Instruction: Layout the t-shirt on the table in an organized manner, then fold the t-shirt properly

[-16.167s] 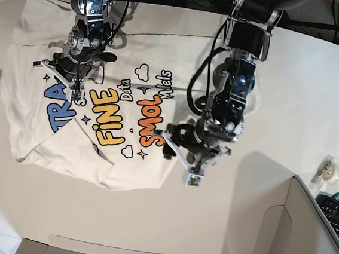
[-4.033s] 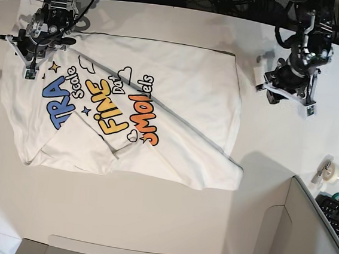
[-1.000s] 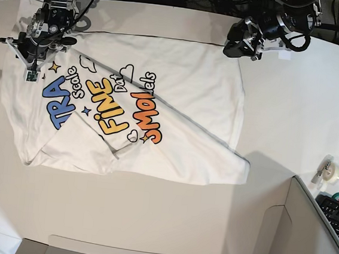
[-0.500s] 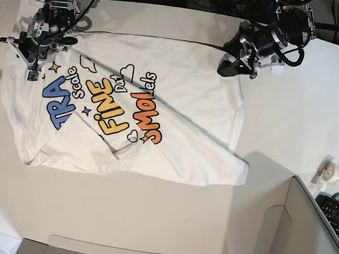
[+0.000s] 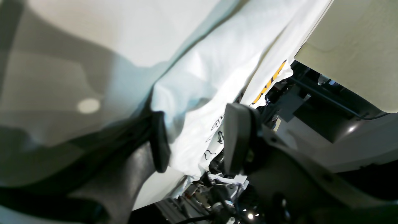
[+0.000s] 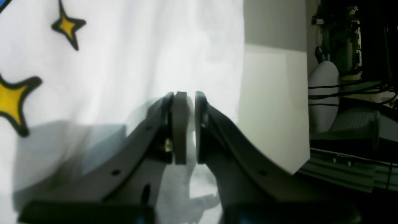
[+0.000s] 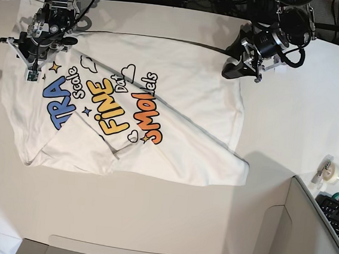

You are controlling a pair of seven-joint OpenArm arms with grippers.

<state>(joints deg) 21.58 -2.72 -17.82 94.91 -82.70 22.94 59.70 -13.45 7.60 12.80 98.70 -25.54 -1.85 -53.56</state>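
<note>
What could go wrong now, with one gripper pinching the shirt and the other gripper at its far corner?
1. The left gripper has its jaws apart around a bunched corner of the t-shirt; it may catch two layers, or miss the edge.
2. The right gripper is shut on the cloth at the other top corner; an uneven pull could drag the shirt across the table.
3. A diagonal fold lies over the print; it may stay creased.

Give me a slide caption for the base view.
Two arms work a printed white t-shirt spread on the table, one claw at each far corner.
</note>
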